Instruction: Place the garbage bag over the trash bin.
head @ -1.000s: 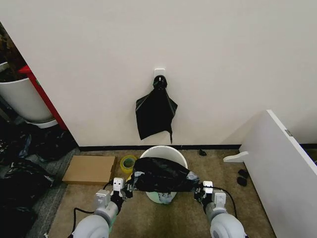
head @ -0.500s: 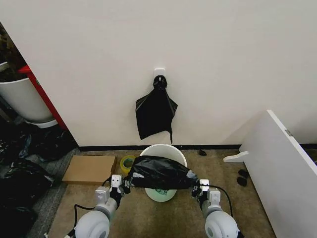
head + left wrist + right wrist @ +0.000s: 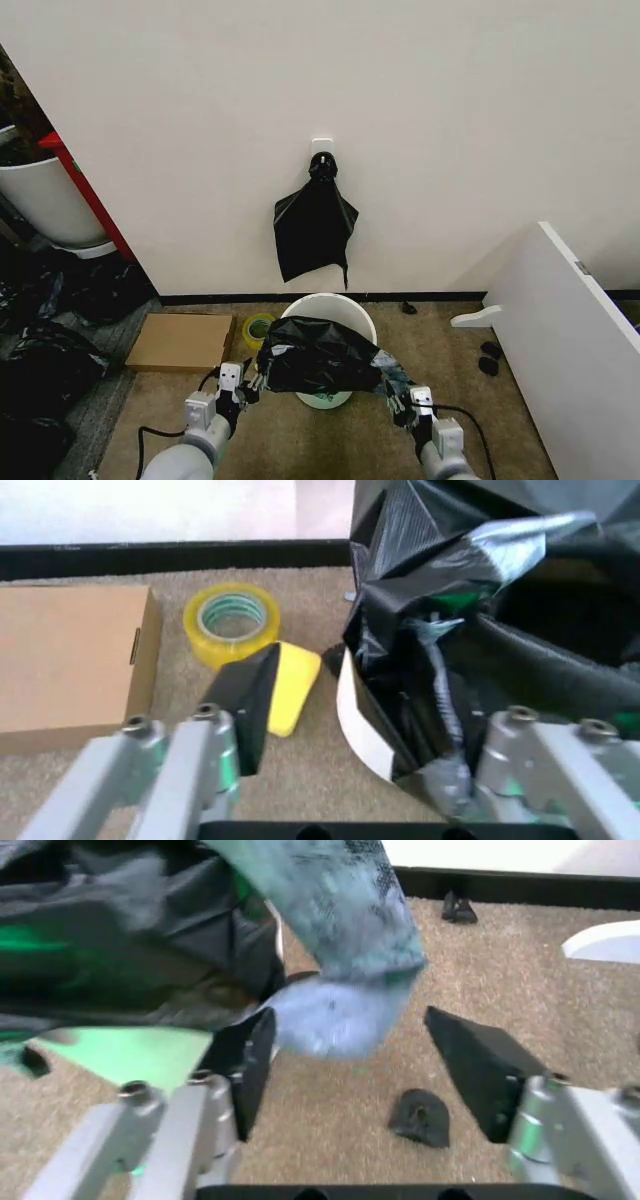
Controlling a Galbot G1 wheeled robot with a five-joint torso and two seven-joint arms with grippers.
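The white trash bin (image 3: 330,303) stands on the carpet by the wall. The glossy black garbage bag (image 3: 320,355) lies bunched over its near rim. My left gripper (image 3: 245,385) is at the bag's left edge. In the left wrist view the left gripper (image 3: 360,735) is open, and the bag (image 3: 470,630) hangs against one finger, with a strip of the bin's white rim (image 3: 355,727) between. My right gripper (image 3: 398,398) is at the bag's right end, where a stretched pale strip of film reaches it. The right gripper (image 3: 350,1035) is open, with that strip of the bag (image 3: 340,1012) hanging between its fingers.
A black bag hangs from a white hook on the wall above the bin. A cardboard box (image 3: 180,340) and a yellow tape roll (image 3: 260,327) lie left of it. A white panel (image 3: 570,340) stands to the right. A white tub (image 3: 40,195) and heaped dark bags (image 3: 40,350) are far left.
Both grippers have drawn back toward me, the right one farther. The bag has gone from a wide taut band to a narrower bunch, its right end pulled into a thin strip.
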